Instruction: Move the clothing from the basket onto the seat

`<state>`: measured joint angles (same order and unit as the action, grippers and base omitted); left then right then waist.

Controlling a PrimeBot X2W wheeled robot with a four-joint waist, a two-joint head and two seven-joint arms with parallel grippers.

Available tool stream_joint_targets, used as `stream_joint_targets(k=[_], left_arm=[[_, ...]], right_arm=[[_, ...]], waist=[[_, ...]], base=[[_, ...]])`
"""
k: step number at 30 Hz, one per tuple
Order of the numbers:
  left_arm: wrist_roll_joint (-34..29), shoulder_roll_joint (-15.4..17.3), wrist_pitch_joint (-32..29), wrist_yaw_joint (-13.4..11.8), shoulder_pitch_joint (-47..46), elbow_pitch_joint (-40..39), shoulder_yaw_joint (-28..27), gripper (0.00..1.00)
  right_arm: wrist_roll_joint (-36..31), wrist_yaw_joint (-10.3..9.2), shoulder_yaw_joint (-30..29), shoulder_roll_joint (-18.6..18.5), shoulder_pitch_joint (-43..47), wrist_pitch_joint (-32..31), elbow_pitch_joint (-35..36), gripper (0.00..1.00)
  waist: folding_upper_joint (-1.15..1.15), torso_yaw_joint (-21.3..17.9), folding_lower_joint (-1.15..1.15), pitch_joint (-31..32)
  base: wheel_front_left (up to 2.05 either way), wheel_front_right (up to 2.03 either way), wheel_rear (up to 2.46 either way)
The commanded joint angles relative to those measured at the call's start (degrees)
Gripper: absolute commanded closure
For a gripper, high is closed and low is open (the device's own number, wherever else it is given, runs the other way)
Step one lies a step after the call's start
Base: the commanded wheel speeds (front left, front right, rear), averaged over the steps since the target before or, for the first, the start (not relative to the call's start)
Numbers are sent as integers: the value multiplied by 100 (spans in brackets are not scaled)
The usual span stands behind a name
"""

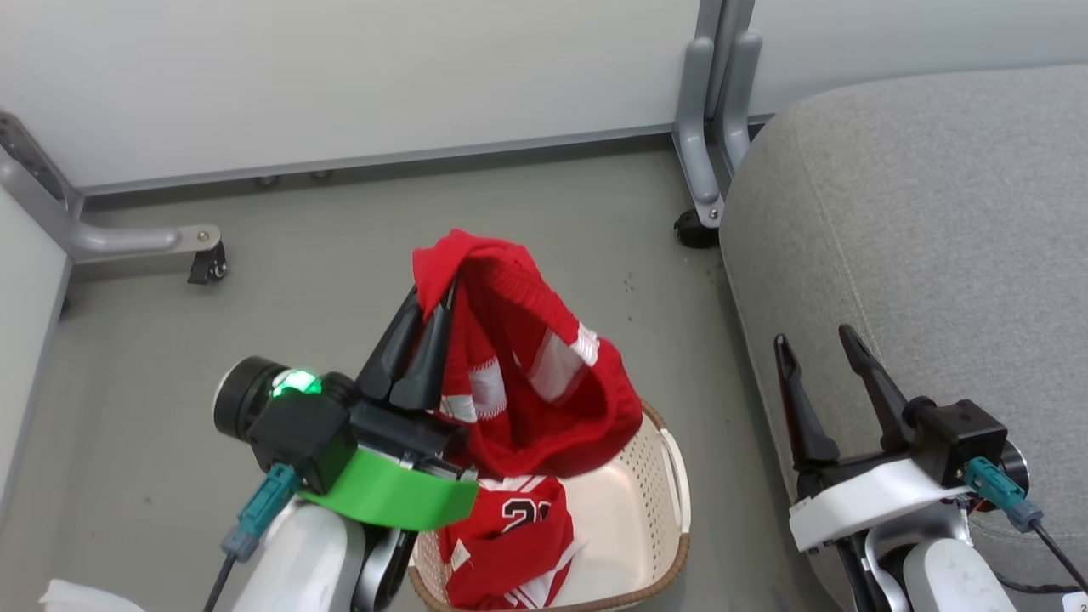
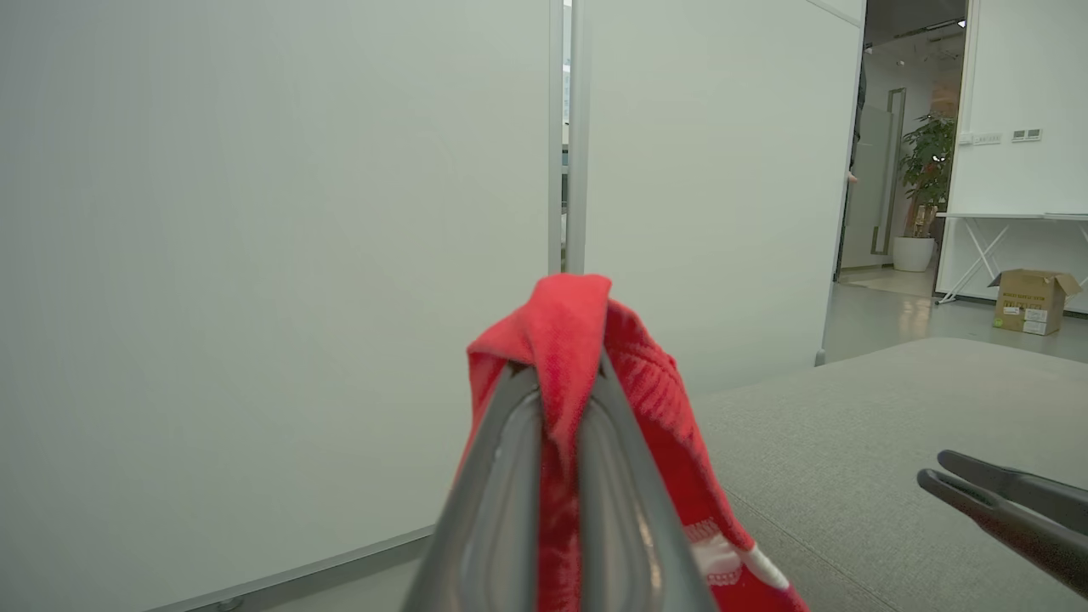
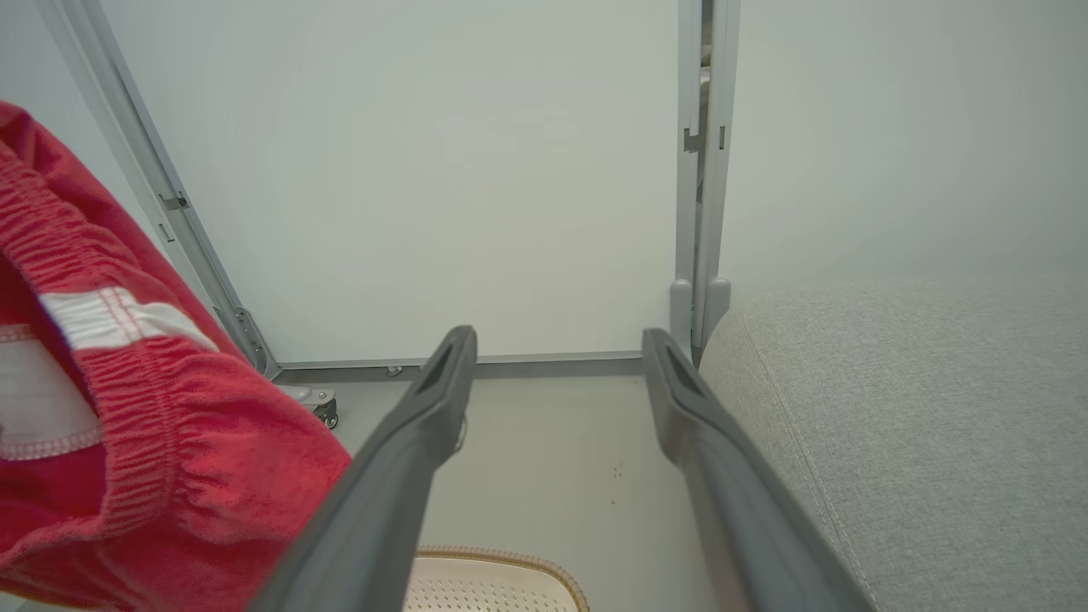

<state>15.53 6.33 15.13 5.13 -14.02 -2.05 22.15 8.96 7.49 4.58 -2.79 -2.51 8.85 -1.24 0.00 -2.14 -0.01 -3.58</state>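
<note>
Well, the left jaws are pinched shut on a fold of one red jersey (image 1: pixel 527 374), hung above the basket (image 1: pixel 633 510), where a numbered jersey (image 1: pixel 501 544) lies. Such thin cloth could slip free on the swing to the seat (image 1: pixel 918 221). Its hem may be snagging the other jersey, hard to tell. The right jaws stand wide and empty by the seat's edge, in the path.

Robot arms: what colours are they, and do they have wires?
The left gripper and right gripper have long dark pointed fingers. Left has a green band and glowing green light; right has a white band. Both have teal plugs with black cables.
</note>
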Motion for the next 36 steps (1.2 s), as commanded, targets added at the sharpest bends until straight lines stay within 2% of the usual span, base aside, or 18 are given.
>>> stream_joint_targets(k=[1, 10, 24, 28, 36], left_arm=[[-40, -18, 3, 40, 134, -58, -27, 100], [-72, -94, 3, 115, 502, -165, -78, 100], [-102, -142, 3, 187, 489, -155, -95, 100], [-119, -155, 4, 195, 459, -202, -87, 100], [-170, -140, 4, 221, 362, -189, 9, 100]], right_arm=[[18, 0, 24, -18, 119, -38, 25, 0], [78, 0, 50, -19, 374, -172, 123, 0], [104, 0, 117, -18, 357, -193, 176, 0], [175, 1, 606, -12, 142, -253, 251, 0], [759, -1, 2364, -185, -655, -476, 158, 0]], waist=[[0, -5, 1, 163], [0, -47, 1, 348], [0, -5, 1, 345], [0, 2, 1, 318], [0, 48, 1, 226]], base=[[0, 0, 0], [0, 0, 0], [0, 0, 0], [0, 0, 0], [0, 0, 0]])
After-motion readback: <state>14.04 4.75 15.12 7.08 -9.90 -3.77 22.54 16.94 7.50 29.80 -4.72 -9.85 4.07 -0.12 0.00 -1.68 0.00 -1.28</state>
